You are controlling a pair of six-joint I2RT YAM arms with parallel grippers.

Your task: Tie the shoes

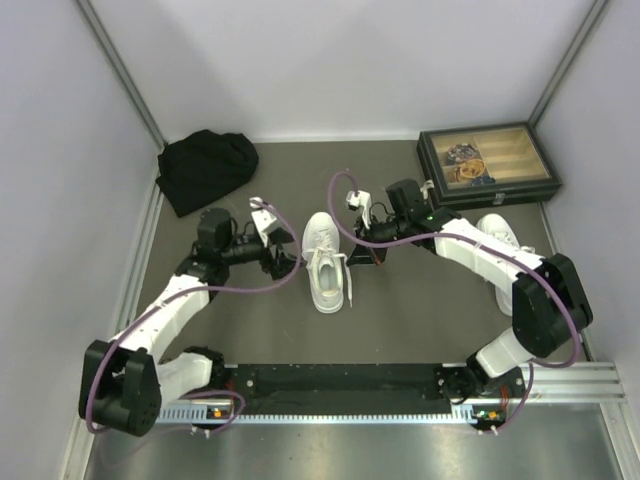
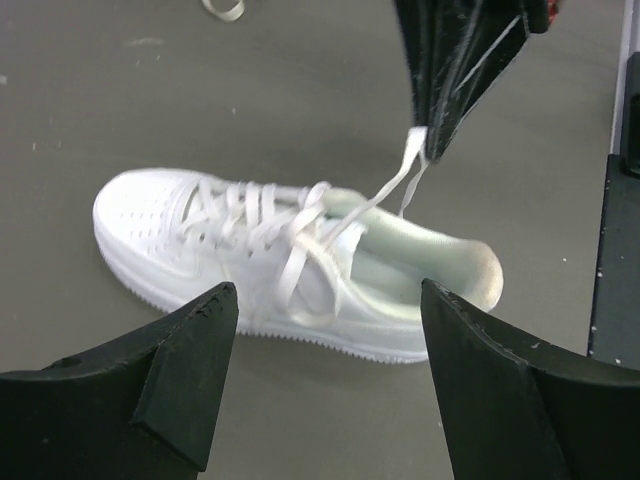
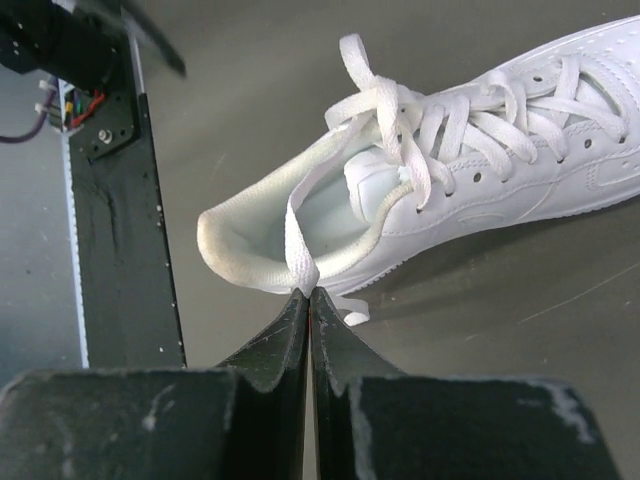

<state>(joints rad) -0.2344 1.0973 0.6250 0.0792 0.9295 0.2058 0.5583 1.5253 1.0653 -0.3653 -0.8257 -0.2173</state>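
A white low-top sneaker (image 1: pixel 325 262) lies in the middle of the mat, toe pointing away, laces untied. It also shows in the left wrist view (image 2: pixel 290 265) and the right wrist view (image 3: pixel 480 190). My right gripper (image 1: pixel 361 254) (image 3: pixel 308 292) is shut on one white lace (image 3: pixel 298 250) just right of the shoe's heel opening and holds it up taut; this shows in the left wrist view too (image 2: pixel 440 140). My left gripper (image 1: pixel 284 263) (image 2: pixel 328 286) is open and empty, just left of the shoe. A second white sneaker (image 1: pixel 497 235) lies at the right, partly hidden by the right arm.
A black cloth bundle (image 1: pixel 205 168) lies at the back left. A dark box with a wooden tray (image 1: pixel 487 155) stands at the back right. The black base rail (image 1: pixel 340 378) runs along the near edge. White walls close in the sides and back.
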